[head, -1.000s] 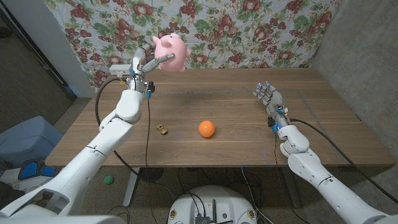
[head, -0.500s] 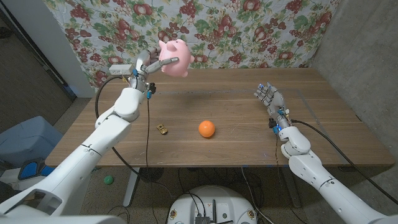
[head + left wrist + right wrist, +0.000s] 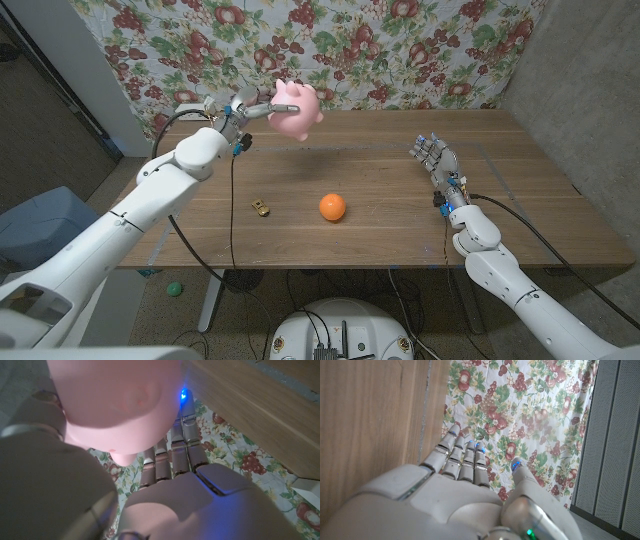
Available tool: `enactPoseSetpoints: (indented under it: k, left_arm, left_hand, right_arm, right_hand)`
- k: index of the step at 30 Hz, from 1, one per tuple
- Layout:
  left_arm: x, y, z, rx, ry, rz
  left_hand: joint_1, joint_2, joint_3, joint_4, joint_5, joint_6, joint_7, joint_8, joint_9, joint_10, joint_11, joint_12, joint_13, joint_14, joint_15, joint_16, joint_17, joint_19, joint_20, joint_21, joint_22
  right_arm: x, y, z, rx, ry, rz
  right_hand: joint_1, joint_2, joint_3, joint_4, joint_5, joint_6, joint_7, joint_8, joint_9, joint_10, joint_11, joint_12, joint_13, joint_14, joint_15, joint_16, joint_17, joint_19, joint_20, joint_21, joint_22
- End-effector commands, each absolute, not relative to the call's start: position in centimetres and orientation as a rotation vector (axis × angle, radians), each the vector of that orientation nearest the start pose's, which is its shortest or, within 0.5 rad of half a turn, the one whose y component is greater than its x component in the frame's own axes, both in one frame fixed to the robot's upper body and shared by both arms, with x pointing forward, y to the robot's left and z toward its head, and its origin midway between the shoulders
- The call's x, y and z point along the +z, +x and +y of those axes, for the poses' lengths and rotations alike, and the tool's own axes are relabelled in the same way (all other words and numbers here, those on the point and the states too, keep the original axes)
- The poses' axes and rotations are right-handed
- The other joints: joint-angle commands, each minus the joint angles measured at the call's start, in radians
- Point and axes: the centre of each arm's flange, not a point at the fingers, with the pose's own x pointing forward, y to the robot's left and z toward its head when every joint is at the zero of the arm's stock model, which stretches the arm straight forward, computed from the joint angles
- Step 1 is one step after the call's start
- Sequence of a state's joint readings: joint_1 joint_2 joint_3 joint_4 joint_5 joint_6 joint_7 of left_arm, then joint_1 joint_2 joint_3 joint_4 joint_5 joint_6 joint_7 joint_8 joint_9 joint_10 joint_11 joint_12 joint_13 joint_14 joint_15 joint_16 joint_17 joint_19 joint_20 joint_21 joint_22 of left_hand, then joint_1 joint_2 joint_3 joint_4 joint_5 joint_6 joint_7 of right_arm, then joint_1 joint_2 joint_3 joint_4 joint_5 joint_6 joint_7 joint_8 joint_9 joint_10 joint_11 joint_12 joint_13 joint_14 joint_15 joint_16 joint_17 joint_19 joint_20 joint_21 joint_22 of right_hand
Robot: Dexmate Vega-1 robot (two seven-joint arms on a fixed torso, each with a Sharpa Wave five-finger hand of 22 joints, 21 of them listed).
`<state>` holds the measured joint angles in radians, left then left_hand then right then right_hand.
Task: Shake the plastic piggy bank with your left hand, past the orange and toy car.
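Piggy bank (image 3: 296, 108) held aloft by left robot hand (image 3: 243, 110), right robot hand (image 3: 432, 155) open, fingers apart

A long brown wooden table (image 3: 520, 215) with plank grain carried the scene. Behind its far edge hung a pale fabric backdrop printed with red fruit and green leaves (image 3: 400, 50), spanning the table's full width. Past the table's left edge, a blue-grey plastic bin (image 3: 40, 222) stood on the floor, and a small green ball (image 3: 175, 289) lay on the floor below the near edge. A grey wall (image 3: 590, 90) rose beyond the right edge.
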<state>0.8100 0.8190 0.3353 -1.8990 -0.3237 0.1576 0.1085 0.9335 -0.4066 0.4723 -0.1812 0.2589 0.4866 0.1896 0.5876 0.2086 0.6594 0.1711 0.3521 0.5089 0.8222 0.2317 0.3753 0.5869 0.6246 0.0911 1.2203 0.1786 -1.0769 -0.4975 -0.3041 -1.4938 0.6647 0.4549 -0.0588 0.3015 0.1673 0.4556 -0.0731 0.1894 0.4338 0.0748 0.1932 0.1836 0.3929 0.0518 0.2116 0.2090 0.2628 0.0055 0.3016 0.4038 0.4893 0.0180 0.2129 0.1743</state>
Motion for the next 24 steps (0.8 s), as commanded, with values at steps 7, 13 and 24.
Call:
enactPoseSetpoints:
  k: [7,13,24]
  left_arm:
    - [11.70,55.62,25.90,-0.211,0.679,-0.565]
    - [11.56,55.46,25.98,-0.169,0.645,-0.607]
    - [11.28,55.23,26.27,-0.088,0.580,-0.692]
  left_hand:
    - [0.458,0.439,0.117,0.002,0.102,0.326,-0.168,0.032,0.078,0.305,-0.299,0.001,0.082,0.339,-0.467,-0.005,0.005,0.010,-0.276,0.044,0.004]
    - [0.458,0.438,0.118,0.001,0.102,0.325,-0.169,0.031,0.079,0.307,-0.299,-0.001,0.081,0.340,-0.467,-0.006,0.006,0.008,-0.276,0.047,0.004]
    - [0.457,0.439,0.120,0.002,0.102,0.328,-0.170,0.029,0.079,0.310,-0.300,-0.002,0.085,0.343,-0.467,-0.007,0.009,0.006,-0.276,0.051,0.004]
  right_arm:
    - [-7.06,59.01,-28.61,0.166,0.173,-0.709]
    - [-7.00,59.06,-28.66,0.168,0.171,-0.708]
    - [-6.85,59.35,-28.77,0.167,0.175,-0.707]
  right_hand:
    - [-0.009,0.003,0.005,-0.007,0.003,-0.005,-0.002,0.002,0.005,0.004,0.001,-0.002,0.004,0.008,0.001,-0.005,0.000,0.004,0.000,-0.003,0.003]
    - [-0.009,0.003,0.005,-0.007,0.003,-0.005,-0.002,0.003,0.005,0.004,0.004,-0.002,0.004,0.008,0.001,-0.005,0.000,0.003,0.000,-0.004,0.003]
    - [-0.009,0.003,0.006,-0.008,0.003,-0.004,-0.002,0.003,0.005,0.003,0.003,-0.002,0.004,0.008,0.001,-0.006,0.000,0.004,0.001,-0.004,0.003]
